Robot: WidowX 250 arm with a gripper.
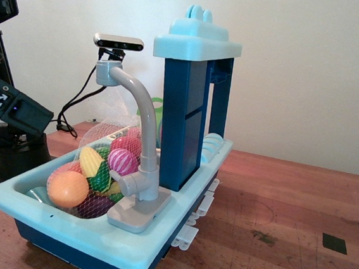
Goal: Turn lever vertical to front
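The lever [130, 184] is a short light-grey stub sticking out to the left from the lower column of the grey toy faucet [149, 170]. The faucet stands on the front rim of the light-blue toy sink [93, 240], and its tall curved spout [136, 92] arches over the basin. My gripper [41, 118] is the black end of the arm at the far left. It hangs above the sink's left end, well apart from the lever. Its jaws do not show clearly, and nothing is seen in them.
A net bag of plastic fruit and vegetables [97, 165] fills the basin just left of the lever. A dark-blue tower with a light-blue top [193, 91] stands right behind the faucet. A camera on a stand [118, 41] is behind. The wooden table [284, 233] extends right.
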